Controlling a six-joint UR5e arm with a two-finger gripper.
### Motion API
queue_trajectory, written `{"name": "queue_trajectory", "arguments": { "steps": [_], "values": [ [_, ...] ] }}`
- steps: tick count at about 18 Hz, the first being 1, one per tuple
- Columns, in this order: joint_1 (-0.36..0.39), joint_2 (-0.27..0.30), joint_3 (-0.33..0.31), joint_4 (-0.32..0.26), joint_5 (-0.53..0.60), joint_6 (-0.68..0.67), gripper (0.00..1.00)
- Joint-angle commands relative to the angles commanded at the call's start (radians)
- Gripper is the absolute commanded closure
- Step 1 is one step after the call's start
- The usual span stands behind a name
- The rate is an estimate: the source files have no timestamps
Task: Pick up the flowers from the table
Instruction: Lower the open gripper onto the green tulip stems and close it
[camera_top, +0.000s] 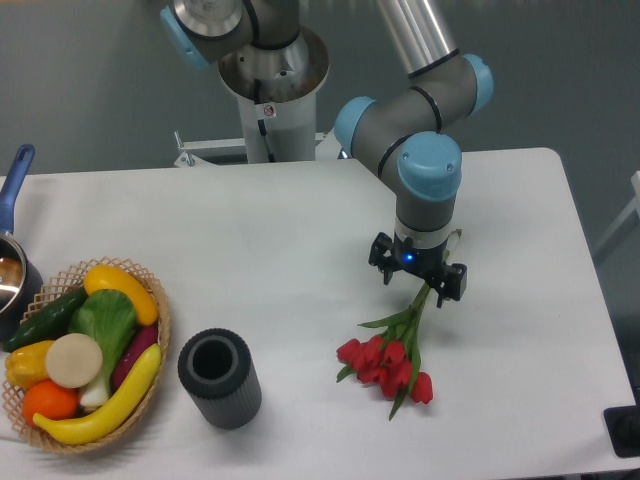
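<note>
Flowers (392, 358) lie on the white table (280, 260), right of centre toward the near edge: we see a small bunch of red tulip buds clustered at the lower end, with thin green stems and narrow leaves running up and to the right, where the stem ends pass under the gripper (418, 282). We see the gripper pointing straight down over those stem ends, its dark fingers on either side of them, but from this angle we cannot tell whether the fingers are pressed on the stems or stand apart from them. A small blue light glows on its body, and above it the arm's grey tube and pale blue joint caps rise out of the top of the view. Left of the flowers, well apart from them, a dark grey ribbed cylinder (219, 377) stands upright with its hollow mouth facing up. Further left, at the table's edge, we see a woven wicker basket (155, 320) holding smooth, plastic-looking vegetables and fruit: yellow, green, orange, white and purple pieces. Beside the basket, at the far left, part of a dark pot (14, 285) with a blue handle shows. Between the flowers and the cylinder the tabletop is smooth and matte, with a rounded far right corner.
</note>
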Motion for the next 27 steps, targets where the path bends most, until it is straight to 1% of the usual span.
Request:
{"name": "queue_trajectory", "arguments": {
  "steps": [3,6,8,9,10,11,12,13,14,15,16,17,18,19,20,21,27],
  "values": [
    [-0.012,-0.023,0.002,0.003,0.002,0.015,0.04],
    [-0.012,-0.029,0.002,0.005,0.003,0.021,0.08],
    [-0.012,-0.034,0.005,0.005,0.003,0.023,0.13],
    [-0.012,-0.035,0.005,0.005,0.003,0.023,0.19],
    [-0.012,-0.037,0.005,0.005,0.003,0.023,0.21],
    [-0.012,-0.037,0.005,0.005,0.003,0.025,0.27],
    [-0.012,-0.038,0.005,0.005,0.003,0.035,0.35],
    [-0.012,-0.041,0.002,0.005,0.003,0.046,0.41],
    [-0.012,-0.045,0.0,0.005,0.003,0.064,0.45],
    [-0.012,-0.045,0.0,0.005,0.003,0.081,0.45],
    [-0.012,-0.045,0.0,0.005,0.003,0.09,0.49],
    [-0.012,-0.045,0.002,0.005,0.008,0.092,0.58],
    [-0.012,-0.043,0.002,0.005,0.02,0.095,0.72],
    [-0.012,-0.043,0.0,0.005,0.028,0.094,0.79],
    [-0.014,-0.045,0.002,0.005,0.028,0.095,0.83],
    [-0.012,-0.045,0.002,0.005,0.026,0.094,0.9],
    [-0.009,-0.034,0.014,0.002,0.025,0.094,0.9]
  ]
}}
